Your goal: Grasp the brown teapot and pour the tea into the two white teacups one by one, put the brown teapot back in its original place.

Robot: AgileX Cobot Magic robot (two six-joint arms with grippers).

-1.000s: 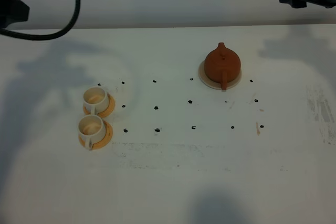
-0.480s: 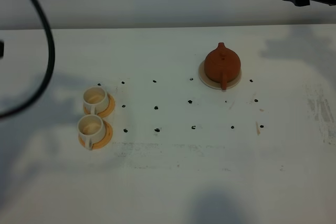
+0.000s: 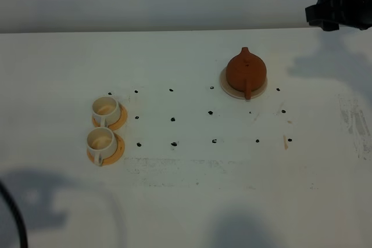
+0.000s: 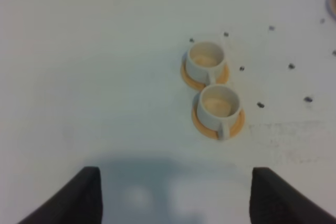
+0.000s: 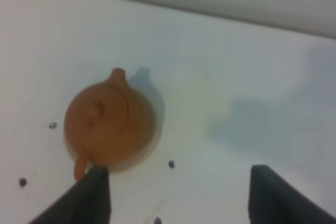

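Observation:
The brown teapot [image 3: 246, 71] sits on its beige coaster [image 3: 225, 87] at the right middle of the white table, handle toward the front. The two white teacups [image 3: 105, 109] [image 3: 100, 140] stand one behind the other at the left, both upright. In the left wrist view my left gripper [image 4: 176, 203] hangs open and high above the table, short of both cups [image 4: 206, 57] [image 4: 219, 103]. In the right wrist view my right gripper [image 5: 178, 200] is open above the table, with the teapot [image 5: 107, 124] off to one side near one finger [image 5: 86, 198]. Neither gripper holds anything.
Each cup rests on a small orange saucer [image 3: 119, 121] [image 3: 115, 154]. A grid of black dots [image 3: 173, 119] marks the table's middle. My right arm [image 3: 340, 7] hangs over the far right edge. A black cable [image 3: 14, 219] shows at the front left corner.
The left arm and its cable have swung from the upper left corner down to the front left, and its shadow has followed. The right arm shifted slightly. Teapot and cups have not moved.

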